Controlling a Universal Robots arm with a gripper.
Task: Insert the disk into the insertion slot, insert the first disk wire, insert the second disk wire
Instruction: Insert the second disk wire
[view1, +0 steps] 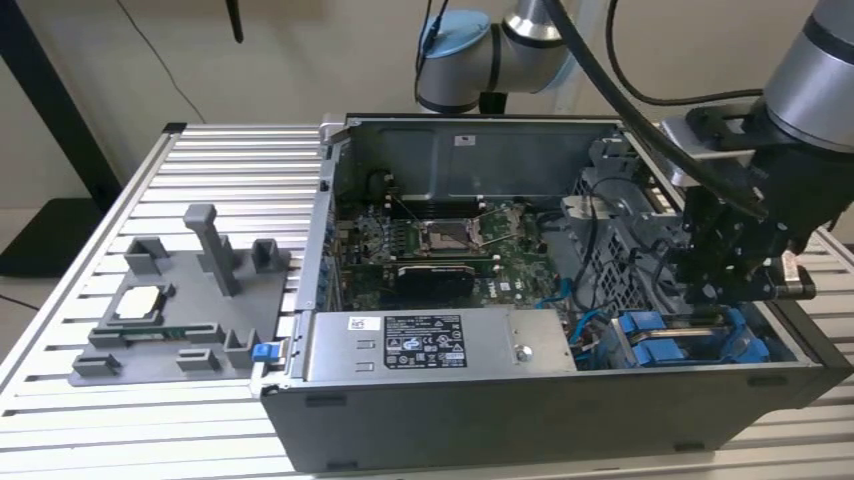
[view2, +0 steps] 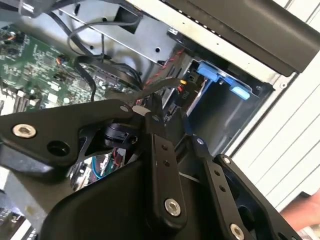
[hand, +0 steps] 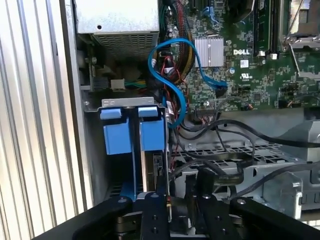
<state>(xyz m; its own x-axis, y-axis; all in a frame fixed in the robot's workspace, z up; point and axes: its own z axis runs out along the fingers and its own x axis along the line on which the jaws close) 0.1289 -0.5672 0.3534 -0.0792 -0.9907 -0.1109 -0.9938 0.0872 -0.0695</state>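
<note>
Tabletop (view1: 200, 160) of ribbed aluminium slats is carrying an open computer case (view1: 534, 420) of dark grey sheet steel, with a plain pale wall (view1: 307, 50) standing behind. The silver-and-blue arm (view1: 821, 70) is reaching down into the case at the exterior view's right. A grey moulded fixture tray (view1: 160, 335) is lying on the slats at the exterior view's left, just beside the case. Inside, a green motherboard (view1: 400, 240) is lying flat, and a boxy silver power supply (view1: 534, 335) is sitting along the near wall. The insertion slot (hand: 127, 103), a narrow bay of bare grey metal, is lying beside the power supply. The disk (hand: 150, 135), in a glossy blue plastic carrier, is sitting inside this slot. The matte black gripper (hand: 175, 212) is hanging over the slot among looping black wires (hand: 225, 160); it is open. A thin blue data cable (hand: 179, 102) is curling just beside the disk.
</note>
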